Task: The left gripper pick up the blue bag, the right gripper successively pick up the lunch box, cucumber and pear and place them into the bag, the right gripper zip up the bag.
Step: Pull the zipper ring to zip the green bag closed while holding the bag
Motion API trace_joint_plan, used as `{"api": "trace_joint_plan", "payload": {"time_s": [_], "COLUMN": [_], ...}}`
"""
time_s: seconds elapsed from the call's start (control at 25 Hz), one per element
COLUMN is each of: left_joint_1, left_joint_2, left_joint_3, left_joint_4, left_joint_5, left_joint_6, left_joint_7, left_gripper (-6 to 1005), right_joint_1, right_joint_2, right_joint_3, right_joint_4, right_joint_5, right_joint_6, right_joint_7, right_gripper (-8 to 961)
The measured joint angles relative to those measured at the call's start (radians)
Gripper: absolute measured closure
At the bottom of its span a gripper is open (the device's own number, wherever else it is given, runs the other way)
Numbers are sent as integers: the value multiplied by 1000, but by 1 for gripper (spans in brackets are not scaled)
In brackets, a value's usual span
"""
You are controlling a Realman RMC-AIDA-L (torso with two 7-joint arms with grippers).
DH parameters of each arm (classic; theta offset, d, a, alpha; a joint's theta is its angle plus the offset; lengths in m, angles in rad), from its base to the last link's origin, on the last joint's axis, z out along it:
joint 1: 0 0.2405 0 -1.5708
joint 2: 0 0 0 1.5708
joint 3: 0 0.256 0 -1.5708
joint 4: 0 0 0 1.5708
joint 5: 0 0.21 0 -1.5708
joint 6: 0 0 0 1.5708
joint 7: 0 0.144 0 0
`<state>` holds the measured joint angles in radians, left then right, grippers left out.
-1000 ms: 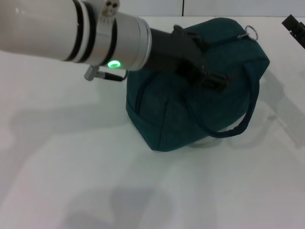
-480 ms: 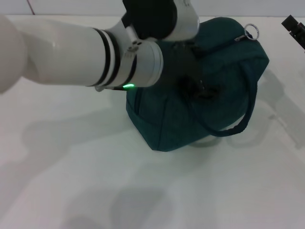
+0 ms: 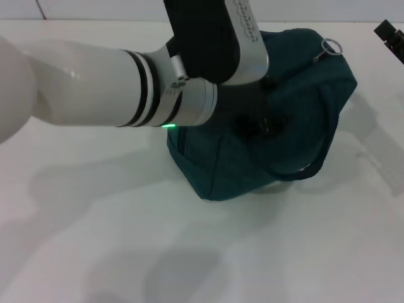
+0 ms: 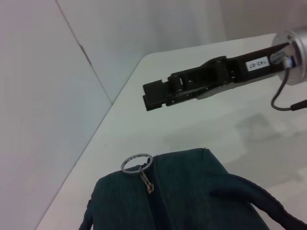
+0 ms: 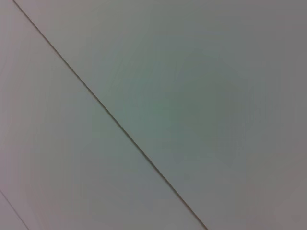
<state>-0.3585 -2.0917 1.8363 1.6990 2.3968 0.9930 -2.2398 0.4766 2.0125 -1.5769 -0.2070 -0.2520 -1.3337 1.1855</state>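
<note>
Teal-blue fabric: blue bag (image 3: 252,158) standing on the white table (image 3: 126,240), zipped, ring pull (image 3: 332,45) at its top far corner, loop handle (image 3: 319,158) draped down its side. Left gripper (image 3: 259,123) pressed down on the bag's top by the handles, finger state impossible to tell. Right gripper (image 4: 153,95) hovering beyond the bag's ring-pull end, fingers pressed together.

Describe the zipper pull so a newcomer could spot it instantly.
Find the blue bag standing on the white table. At the top end nearest the right pincer sits the zipper pull, a thin silver ring, the only shiny metal on the fabric.
</note>
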Motion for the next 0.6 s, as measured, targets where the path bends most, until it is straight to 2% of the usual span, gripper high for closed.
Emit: {"api": "trace_joint_plan", "payload": {"time_s": [0.08,0.32,0.6], "left_joint_1": [5,21,23], "left_joint_2": [0,0,1], "left_joint_3": [2,6,30], "left_joint_4": [3,13,17], "left_joint_5": [2,7,27], "left_joint_6": [-2,-31,-53], "left_joint_7": [5,7,7], "left_gripper": [277,497,811], "right_joint_1": [1,2,31], "right_joint_2": [0,-1,-1], "right_joint_3": [0,-7,-13], "right_joint_4": [0,0,0], "right_joint_5": [-2,-12,-35], "right_joint_6": [1,1,21], "right_joint_7": [2,19,38], "right_gripper": [154,153,153]}}
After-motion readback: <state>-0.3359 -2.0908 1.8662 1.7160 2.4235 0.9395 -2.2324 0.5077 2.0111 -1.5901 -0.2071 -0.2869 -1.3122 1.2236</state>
